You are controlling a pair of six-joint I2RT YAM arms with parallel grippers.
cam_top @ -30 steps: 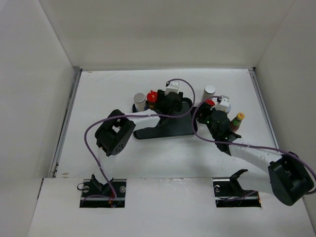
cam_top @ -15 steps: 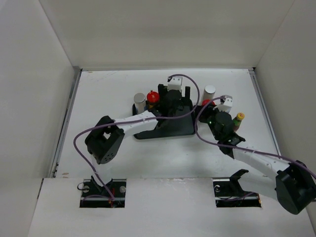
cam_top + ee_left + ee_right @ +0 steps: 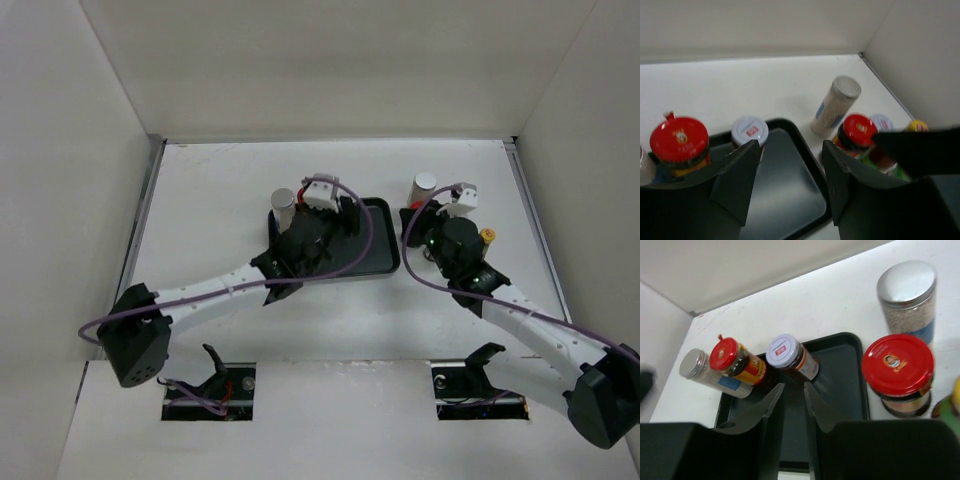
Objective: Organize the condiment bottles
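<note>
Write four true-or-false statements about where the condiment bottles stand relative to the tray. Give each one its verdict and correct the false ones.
1. The white-capped jar stands inside the tray. True.
2. The silver-lidded shaker to the right of the tray lies on its side. False: it stands upright on the table.
3. The big red-capped jar stands outside the tray, beside its right edge. True.
4. The yellow-capped bottle is in the tray. False: it stands on the table, off to the tray's right.
</note>
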